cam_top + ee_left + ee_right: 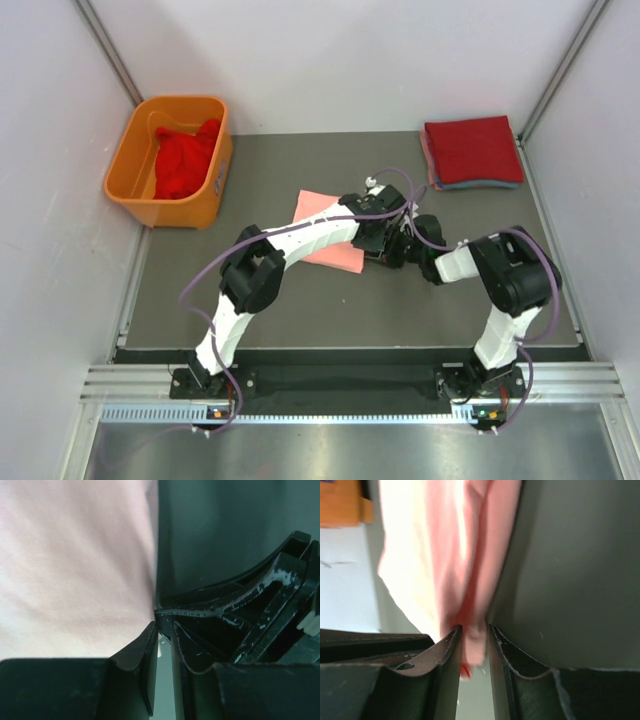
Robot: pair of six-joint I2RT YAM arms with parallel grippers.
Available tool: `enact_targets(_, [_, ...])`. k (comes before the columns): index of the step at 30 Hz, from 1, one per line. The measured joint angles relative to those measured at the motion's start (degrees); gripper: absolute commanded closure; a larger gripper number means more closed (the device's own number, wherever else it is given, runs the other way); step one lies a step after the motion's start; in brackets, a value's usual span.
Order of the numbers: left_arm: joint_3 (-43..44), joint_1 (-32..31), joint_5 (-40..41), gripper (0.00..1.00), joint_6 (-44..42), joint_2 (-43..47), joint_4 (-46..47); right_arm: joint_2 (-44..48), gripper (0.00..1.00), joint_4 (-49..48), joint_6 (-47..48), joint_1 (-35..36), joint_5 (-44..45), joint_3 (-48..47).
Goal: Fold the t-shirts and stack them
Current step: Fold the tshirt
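Top external: orange tub holds red t-shirt; left fingers, right fingers narrowly parted.

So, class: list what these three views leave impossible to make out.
Top view: the left arm covers the middle of the pink t-shirt.
Top view: lower layers of the folded stack are too small to count.
Right wrist view: blur hides whether the right end effector grips cloth.

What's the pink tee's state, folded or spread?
Folded: the pink tee lies as a compact rectangle on the table, no sleeves showing.
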State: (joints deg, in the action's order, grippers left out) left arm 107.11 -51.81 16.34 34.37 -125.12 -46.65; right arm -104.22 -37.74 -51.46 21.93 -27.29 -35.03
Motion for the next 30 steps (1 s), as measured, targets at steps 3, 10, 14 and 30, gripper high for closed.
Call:
enact_targets(3, [0.0,0.04,-2.51,0.78,0.04,0.52,0.37,4.52,0.71,10.4,4.09,-0.09,1.92,-0.87])
enact_targets(10, [-3.17,1.84,-5.55,0.78,0.35,6.47,1.29,11.63,0.7,25.97,9.94,-0.59,5.29,-2.6])
enact_targets(14, [-8.11,5.88,-6.8,0.78,0.52,11.82,2.64,12.72,0.64,26.45,9.88,-0.59,3.43,-3.56])
enact_targets(30, [-30.18,23.39,-7.65,0.78,-0.02,19.76,6.82,0.61,0.98,19.87,9.38,1.88,1.27,-9.31])
